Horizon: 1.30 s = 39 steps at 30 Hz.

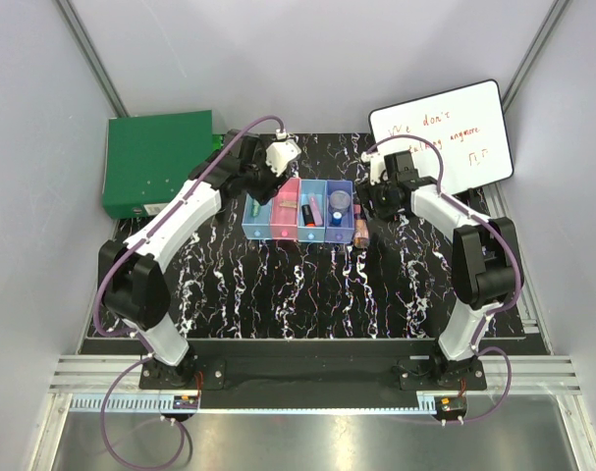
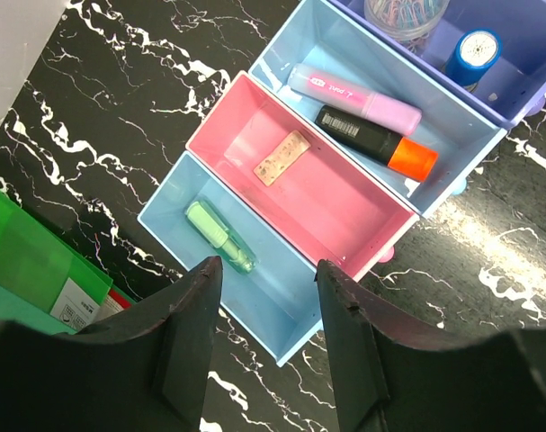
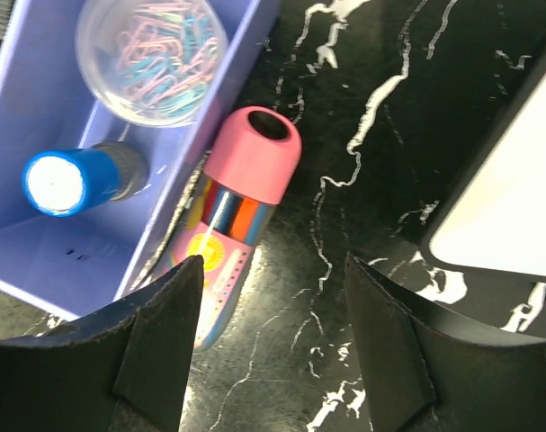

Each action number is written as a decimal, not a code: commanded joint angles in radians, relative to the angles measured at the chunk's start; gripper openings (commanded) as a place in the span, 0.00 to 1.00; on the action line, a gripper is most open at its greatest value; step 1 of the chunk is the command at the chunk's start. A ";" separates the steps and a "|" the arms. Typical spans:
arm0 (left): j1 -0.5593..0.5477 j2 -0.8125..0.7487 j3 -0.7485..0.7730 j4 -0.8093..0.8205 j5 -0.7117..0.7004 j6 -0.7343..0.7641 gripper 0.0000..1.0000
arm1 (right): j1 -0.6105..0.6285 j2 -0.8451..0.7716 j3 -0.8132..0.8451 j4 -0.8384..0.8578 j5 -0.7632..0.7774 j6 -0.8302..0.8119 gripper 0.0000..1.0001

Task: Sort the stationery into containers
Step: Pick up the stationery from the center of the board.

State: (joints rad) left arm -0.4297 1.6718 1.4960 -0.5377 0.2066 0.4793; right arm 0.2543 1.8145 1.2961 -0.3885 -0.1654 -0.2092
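Released, the right end effector [image 3: 273, 270] is held above the pink-capped tube [image 3: 232, 216] (beside the purple bin [image 3: 223, 90]), to be grasped next.

The row of bins [image 1: 263, 232] sat before me, box [image 1: 155, 162] behind-left, board [image 1: 440, 137] behind-right. The stick [image 2: 220, 236] lay in my leftmost bin, two markers [image 2: 362, 117] in the third; the tube [image 3: 232, 243] lay outside, against the rightmost.

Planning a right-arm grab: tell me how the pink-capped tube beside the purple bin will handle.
The tube looks round and lies on its side, so a push would probably roll it over the table; the purple bin beside it blocks one way. Its glossy body may slip between the fingers. It looks stiff.
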 commanded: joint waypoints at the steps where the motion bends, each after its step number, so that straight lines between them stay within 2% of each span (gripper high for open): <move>1: 0.009 -0.037 0.001 0.012 0.017 0.019 0.52 | 0.005 -0.001 -0.012 0.019 -0.048 0.024 0.71; 8: 0.016 -0.060 0.006 -0.002 0.024 0.039 0.52 | 0.005 -0.012 -0.080 0.019 -0.080 0.077 0.72; 18: 0.045 -0.099 -0.026 -0.005 0.042 0.070 0.52 | 0.007 0.055 -0.023 0.007 -0.123 0.133 0.72; 30: 0.071 -0.129 -0.036 -0.005 0.076 0.076 0.52 | 0.013 0.085 -0.041 0.016 -0.095 0.125 0.71; 33: 0.074 -0.136 -0.040 -0.005 0.079 0.079 0.52 | 0.013 0.095 -0.044 0.019 -0.091 0.126 0.68; 39: 0.086 -0.155 -0.043 -0.005 0.089 0.085 0.52 | 0.031 0.120 -0.032 -0.001 -0.043 0.105 0.57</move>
State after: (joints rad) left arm -0.3573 1.5726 1.4616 -0.5682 0.2615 0.5510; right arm 0.2653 1.9137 1.2411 -0.3840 -0.2630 -0.0849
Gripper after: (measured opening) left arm 0.519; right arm 0.605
